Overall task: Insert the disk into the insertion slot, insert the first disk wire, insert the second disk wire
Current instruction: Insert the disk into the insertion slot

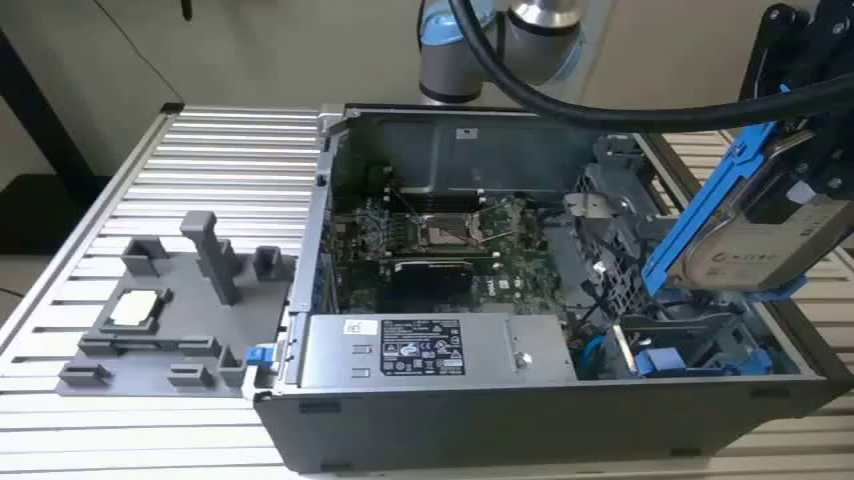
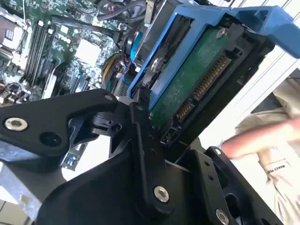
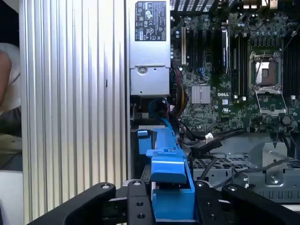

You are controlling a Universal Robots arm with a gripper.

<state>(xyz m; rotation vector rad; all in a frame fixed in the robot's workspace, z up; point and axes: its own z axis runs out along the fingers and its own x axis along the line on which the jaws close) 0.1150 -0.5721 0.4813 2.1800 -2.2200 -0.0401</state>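
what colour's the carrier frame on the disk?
Bright blue. The disk's carrier frame shows best in the second wrist view.

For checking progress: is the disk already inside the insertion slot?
No, the gripper holds the disk tilted in the air above the computer case.

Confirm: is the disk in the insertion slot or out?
Out. The disk hangs tilted in the jaws of the gripper, raised clear of the insertion slot.

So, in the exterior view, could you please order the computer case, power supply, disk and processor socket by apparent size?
Computer case
Power supply and disk look alike; the disk seems nearer the camera
Processor socket
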